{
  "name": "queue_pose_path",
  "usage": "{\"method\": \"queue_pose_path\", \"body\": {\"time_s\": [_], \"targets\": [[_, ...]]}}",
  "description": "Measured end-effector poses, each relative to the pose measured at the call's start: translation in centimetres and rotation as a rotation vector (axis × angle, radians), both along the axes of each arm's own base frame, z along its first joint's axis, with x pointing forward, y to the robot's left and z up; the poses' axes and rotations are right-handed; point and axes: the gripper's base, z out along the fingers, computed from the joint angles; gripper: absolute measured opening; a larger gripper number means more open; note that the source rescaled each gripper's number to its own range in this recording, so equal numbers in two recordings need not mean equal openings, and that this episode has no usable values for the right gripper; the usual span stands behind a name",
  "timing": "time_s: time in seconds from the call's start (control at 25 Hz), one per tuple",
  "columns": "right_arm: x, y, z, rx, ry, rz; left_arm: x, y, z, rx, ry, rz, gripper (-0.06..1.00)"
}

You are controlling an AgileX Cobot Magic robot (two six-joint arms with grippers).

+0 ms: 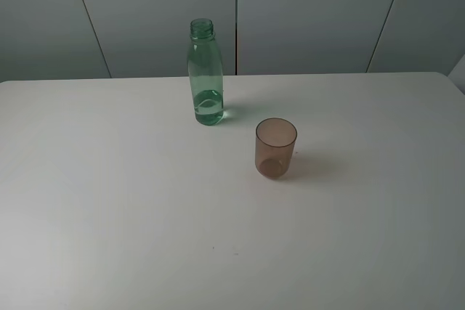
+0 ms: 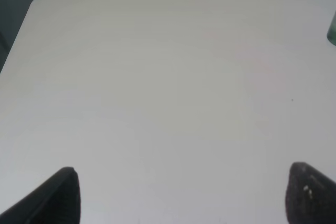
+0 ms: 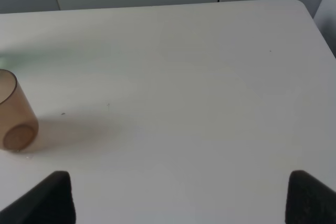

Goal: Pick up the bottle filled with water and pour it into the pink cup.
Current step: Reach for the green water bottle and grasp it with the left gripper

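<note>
Bottle [image 1: 205,70] and pink cup [image 1: 275,148] both stand upright on the white tabletop [image 1: 109,201], near each other but not touching. In the high view the green-tinted bottle is toward the far edge, a little left of the middle, with its threaded neck uncapped and water [image 1: 209,110] filling only its lowest part. The pink cup sits nearer the camera and to the right of the bottle, with its mouth up and a soft shadow falling to its right. Grey wall panels [image 1: 327,12] rise behind the far edge. Neither arm shows in the high view. The left wrist view shows the left hand [image 2: 184,195] spread wide over bare tabletop, its two dark fingertips [image 2: 60,195] far apart with nothing between them; only a green sliver of the bottle [image 2: 332,27] shows at the edge of that picture, well away from the hand. The right wrist view shows the right hand [image 3: 181,198] spread just as wide, its fingertips [image 3: 52,198] apart and holding nothing, while the pink cup [image 3: 16,114] stands off to one side, beyond one fingertip and clear of it.
</note>
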Motion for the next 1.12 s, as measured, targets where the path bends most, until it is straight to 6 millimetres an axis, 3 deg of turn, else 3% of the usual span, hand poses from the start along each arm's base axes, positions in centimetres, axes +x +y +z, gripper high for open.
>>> {"method": "queue_pose_path", "body": {"time_s": [1.12], "targets": [[0.00,0.00,0.00,0.000,0.000,0.000,0.00,0.00,0.00,0.000,0.000,0.000,1.00]]}}
